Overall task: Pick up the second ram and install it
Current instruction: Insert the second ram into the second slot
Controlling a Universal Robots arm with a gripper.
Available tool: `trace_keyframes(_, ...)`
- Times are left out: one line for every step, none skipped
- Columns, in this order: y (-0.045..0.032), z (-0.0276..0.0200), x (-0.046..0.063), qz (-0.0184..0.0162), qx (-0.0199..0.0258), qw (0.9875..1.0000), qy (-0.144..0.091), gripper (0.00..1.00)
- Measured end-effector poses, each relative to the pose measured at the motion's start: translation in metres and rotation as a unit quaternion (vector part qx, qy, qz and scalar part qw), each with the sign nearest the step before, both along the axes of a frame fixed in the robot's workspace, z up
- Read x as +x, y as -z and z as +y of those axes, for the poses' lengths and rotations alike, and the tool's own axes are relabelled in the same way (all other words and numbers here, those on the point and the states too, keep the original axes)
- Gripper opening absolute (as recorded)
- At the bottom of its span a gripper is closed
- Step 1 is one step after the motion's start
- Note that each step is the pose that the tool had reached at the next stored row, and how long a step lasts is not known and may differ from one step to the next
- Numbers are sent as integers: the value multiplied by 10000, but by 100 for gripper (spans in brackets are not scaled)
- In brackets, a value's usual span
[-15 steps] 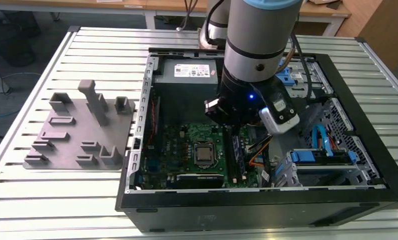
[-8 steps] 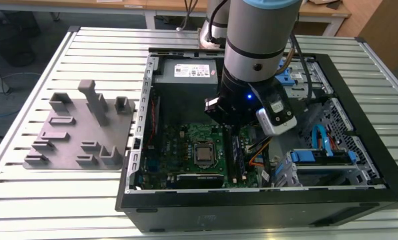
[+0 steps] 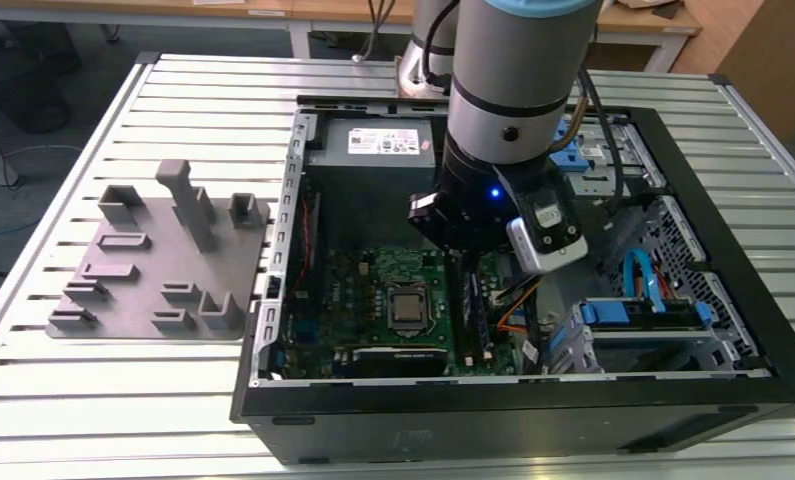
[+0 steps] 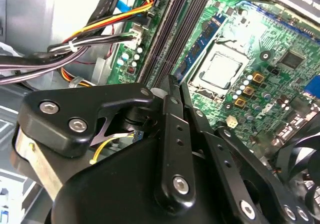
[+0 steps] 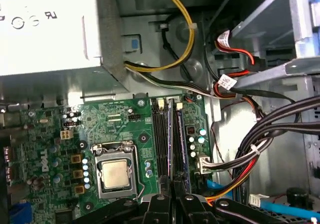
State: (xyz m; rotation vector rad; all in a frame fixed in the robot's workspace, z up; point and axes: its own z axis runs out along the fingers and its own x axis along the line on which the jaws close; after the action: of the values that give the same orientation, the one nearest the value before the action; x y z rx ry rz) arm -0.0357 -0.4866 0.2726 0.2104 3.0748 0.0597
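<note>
First wrist view placed the gripper (image 5: 172, 196), fingers clenched on the second ram (image 5: 170, 149), which stood in the motherboard's (image 5: 115, 129) memory slots just right of the processor socket (image 5: 116, 173).

A metal table (image 3: 130, 390) of pale, ribbed slats fills most of the exterior view, its surface brightly and evenly lit. Beyond its far edge stands a wooden-topped bench (image 3: 304, 12) on white legs, stretching across the back of the room. At the exterior view's far right a light wooden panel (image 3: 771, 45) rises. The floor (image 3: 50, 70) is dark grey-blue, and at the exterior view's left cables (image 3: 4, 215) lie on it.
</note>
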Motion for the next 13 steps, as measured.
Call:
trace_keyframes(0, 0, 0, 0, 0, 10000, 42, 14)
trace_keyframes(0, 0, 0, 0, 0, 10000, 84, 14)
trace_keyframes(0, 0, 0, 0, 0, 9999, 125, 14)
trace_keyframes(0, 0, 0, 0, 0, 9999, 128, 14)
trace_keyframes(0, 0, 0, 0, 0, 9999, 130, 14)
trace_keyframes(0, 0, 0, 0, 0, 9999, 133, 14)
trace_keyframes(0, 0, 0, 0, 0, 9999, 135, 14)
trace_keyframes(0, 0, 0, 0, 0, 9999, 136, 14)
trace_keyframes(0, 0, 0, 0, 0, 9999, 136, 14)
trace_keyframes(0, 0, 0, 0, 0, 9999, 136, 14)
trace_keyframes(0, 0, 0, 0, 0, 9999, 137, 14)
trace_keyframes(0, 0, 0, 0, 0, 9999, 135, 14)
trace_keyframes(0, 0, 0, 0, 0, 10000, 94, 14)
